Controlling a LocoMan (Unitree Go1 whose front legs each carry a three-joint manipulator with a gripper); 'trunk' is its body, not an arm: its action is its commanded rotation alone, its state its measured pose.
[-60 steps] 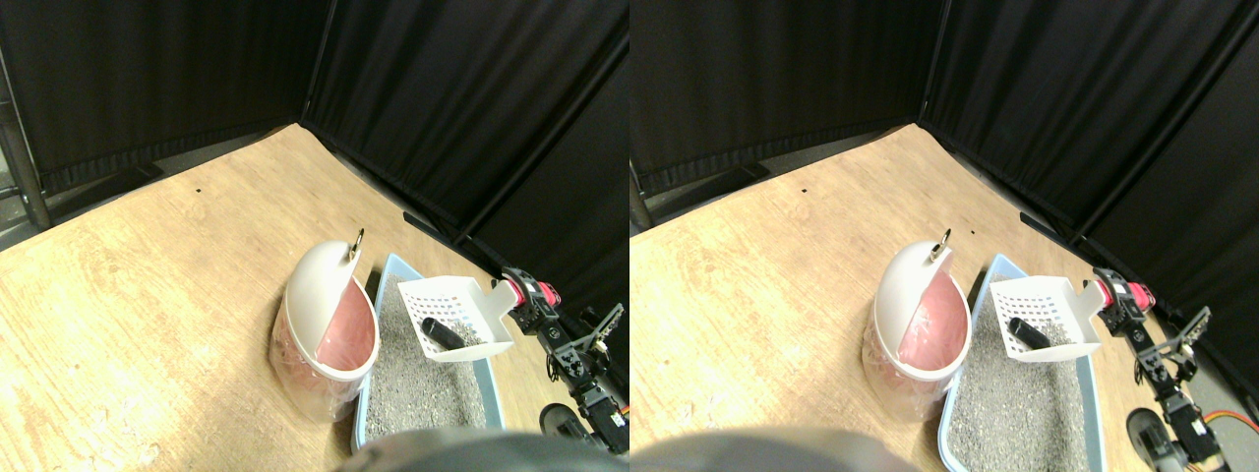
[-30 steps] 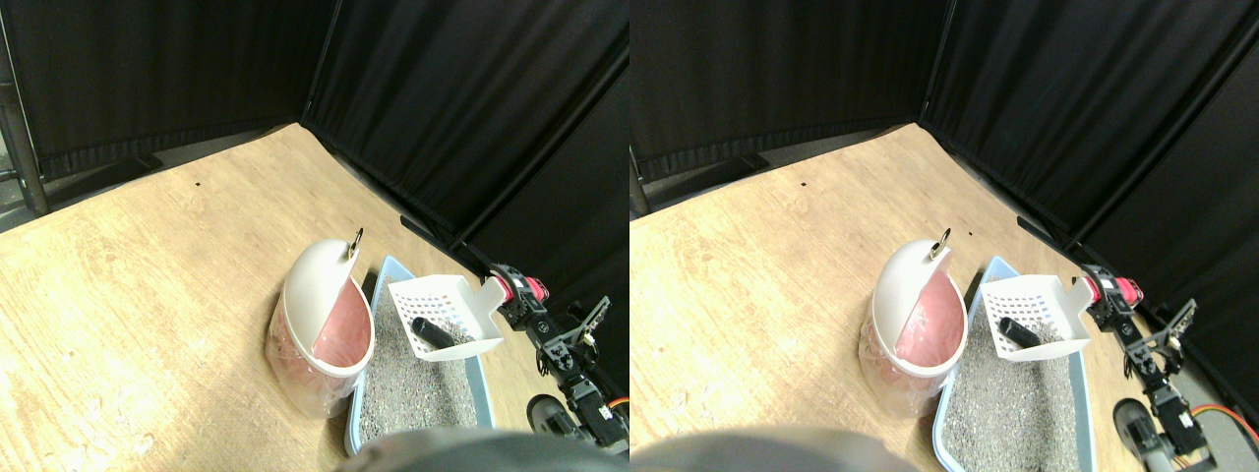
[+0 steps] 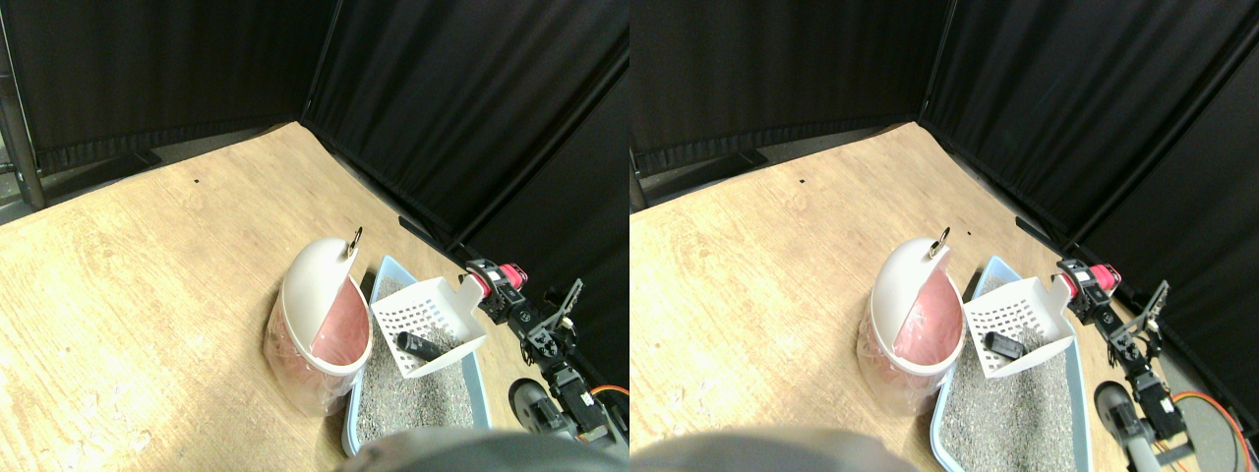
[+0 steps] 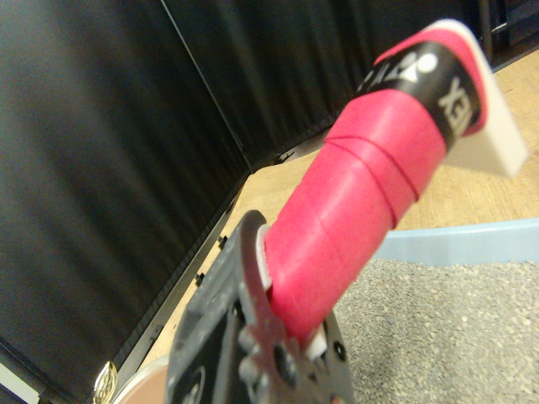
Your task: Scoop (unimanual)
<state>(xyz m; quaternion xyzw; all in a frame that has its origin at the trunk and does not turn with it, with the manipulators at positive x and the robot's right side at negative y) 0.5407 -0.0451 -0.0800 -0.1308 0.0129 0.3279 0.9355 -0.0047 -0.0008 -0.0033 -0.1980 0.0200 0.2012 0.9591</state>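
A white slotted scoop [image 3: 430, 317] hangs over the grey litter [image 3: 418, 398] of a light-blue litter tray [image 3: 481, 379], tilted down toward the bin. A dark lump [image 3: 418, 346] lies in its lower corner. My right gripper [image 3: 495, 287] is shut on the scoop's red-wrapped handle [image 3: 509, 273], reaching in from the lower right. In the wrist view the red handle [image 4: 362, 194] runs out from the dark jaw, with litter [image 4: 446, 328] and the tray's blue rim [image 4: 455, 244] behind it.
A white bin [image 3: 317, 334] with a tilted swing lid [image 3: 311, 277] and a pink liner stands on the wooden floor [image 3: 148, 275], touching the tray's left side. A metal ring [image 3: 356, 240] sticks up from the lid. Black curtains [image 3: 443, 98] close off the back and right.
The scoop has moved left toward the bin and tipped downward. The dark lump has moved along with it. The view has shifted slightly.
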